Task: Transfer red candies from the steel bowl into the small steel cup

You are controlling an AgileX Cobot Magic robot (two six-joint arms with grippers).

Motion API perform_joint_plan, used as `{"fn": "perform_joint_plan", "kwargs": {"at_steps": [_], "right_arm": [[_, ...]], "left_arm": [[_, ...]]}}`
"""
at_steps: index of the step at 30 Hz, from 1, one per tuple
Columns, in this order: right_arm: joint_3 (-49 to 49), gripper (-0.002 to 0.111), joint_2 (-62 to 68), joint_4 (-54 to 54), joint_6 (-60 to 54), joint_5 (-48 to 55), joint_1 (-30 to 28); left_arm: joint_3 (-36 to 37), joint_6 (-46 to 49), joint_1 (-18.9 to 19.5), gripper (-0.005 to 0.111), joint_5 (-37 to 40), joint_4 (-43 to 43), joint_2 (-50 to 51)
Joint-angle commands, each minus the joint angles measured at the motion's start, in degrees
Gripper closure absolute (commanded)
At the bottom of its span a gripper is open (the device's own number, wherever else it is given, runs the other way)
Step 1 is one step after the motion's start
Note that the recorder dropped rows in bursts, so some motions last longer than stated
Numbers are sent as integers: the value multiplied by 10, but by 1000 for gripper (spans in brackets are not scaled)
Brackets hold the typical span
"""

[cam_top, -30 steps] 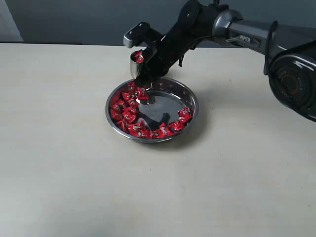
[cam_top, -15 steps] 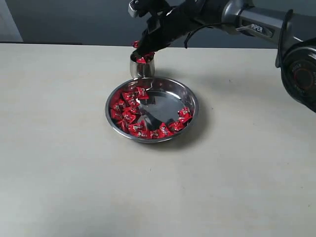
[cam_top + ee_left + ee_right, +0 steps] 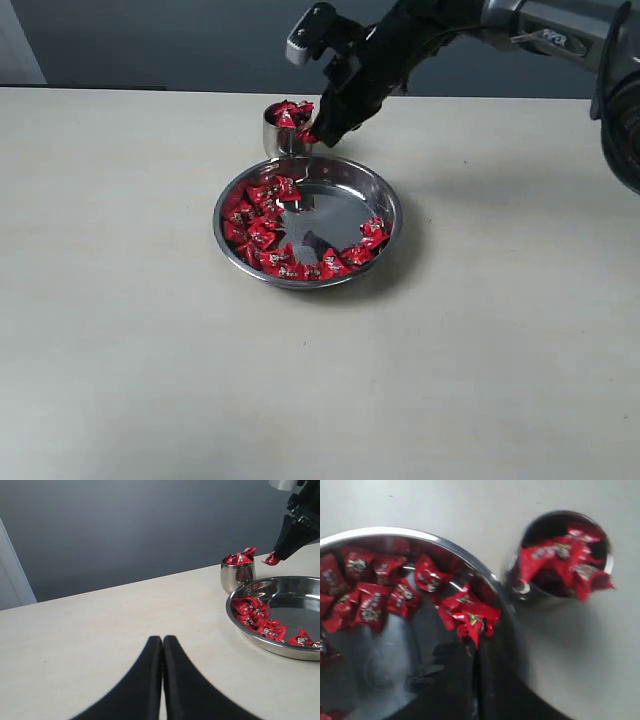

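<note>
1. The step in hand, as I read it, is the carry. My right gripper (image 3: 323,134) is clamped on one red candy (image 3: 469,614), pinched by its wrapper at the very fingertips and sticking out just beyond them.
2. The small steel cup (image 3: 284,136) stands just beside the fingers, off to one side of the held candy and not beneath it. Under the fingertips is the part of the steel bowl (image 3: 390,205) rim nearest the cup.
3. The cup is already heaped, with wrappers standing above its lip. In the left wrist view the held candy hangs about level with the top of that heap.
4. The next move calls for a short sideways shift until the candy is over the cup's mouth, with a little lift to clear the heap, and only then a release. I judge the pile could shed a candy onto the table (image 3: 120,300).
5. The other red candies (image 3: 262,235) lie below the fingers, banked along the bowl's wall. Plenty remain.
6. My left gripper (image 3: 162,641) is pressed closed on nothing, well apart from the cup and bowl.
</note>
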Motion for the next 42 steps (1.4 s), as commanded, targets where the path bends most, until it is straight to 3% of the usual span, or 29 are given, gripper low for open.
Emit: {"fn": "perform_joint_plan", "kwargs": {"at_steps": [1,6,12,24,42], "right_arm": [[-2,109,-18,29,9,-59,-52],[-2,109,-13,247,-67,-168,-95],[-5,109,10,509,-251,-88,-109],[-5,109,71,522,-299,-72,-76],[-5,107,92,479,-334,-154,-42]], "left_arm": [[3,-1,0,105,-2,0,-3],[3,-1,0,105,-2,0,-3],[3,-1,0,105,-2,0,-3],[3,-1,0,105,-2,0,-3],[3,-1,0,105,-3,0,-3]]}}
